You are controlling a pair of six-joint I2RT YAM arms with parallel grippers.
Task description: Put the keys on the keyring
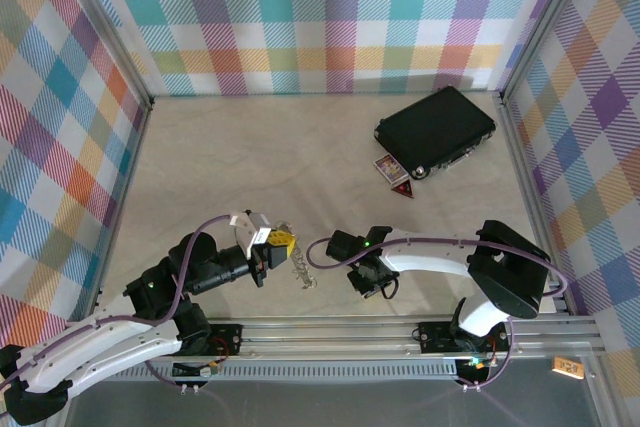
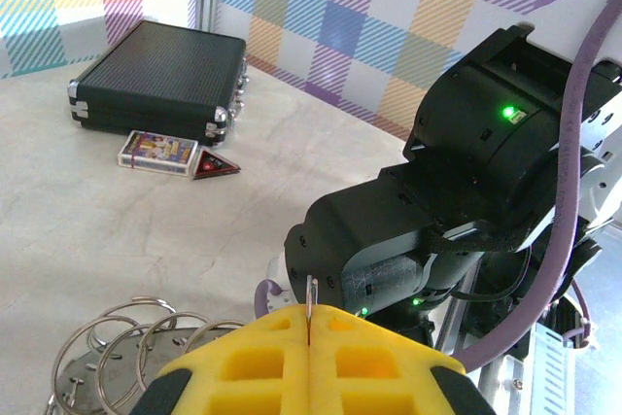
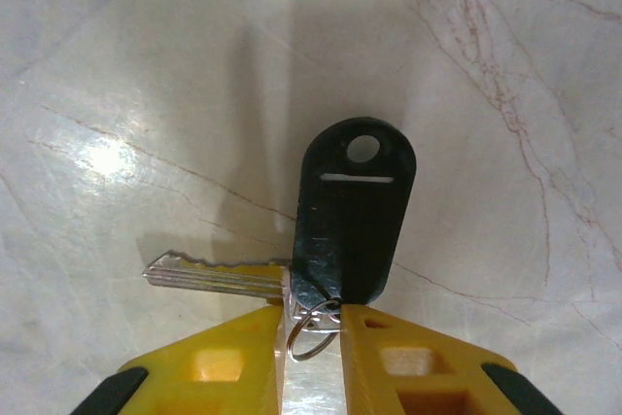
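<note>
Left of the keyring (image 1: pixel 303 269), and touching it, the left gripper (image 1: pixel 277 240) has its yellow fingers pressed flat together with no gap between them. The left wrist view shows a thin metal strand pinched in the seam, with ring loops hanging below and to one side. The keyring is a silvery strand dangling from those fingertips above the table (image 1: pixel 250 167), its long axis running from the grip down toward the arm bases. Right of the keyring, near but apart from it, the right gripper (image 1: pixel 372 280) points downward. Its fingers are drawn close, leaving only a narrow slot, and they are closing around the keys (image 3: pixel 355 211) at the bottom end, not yet gripping. The black plastic head projects straight out from the fingertips, the silver blade lies crosswise to it, and a small split ring shows in the slot. The keys lie on the table. Judgement: the keys lie right of the keyring and the right arm does not hold them yet, so the coming move is closing the right gripper on them. Which loop of the keyring would accept them cannot be told. Well right of the keyring and beyond it, a black case (image 1: pixel 436 131) lies flat.
</note>
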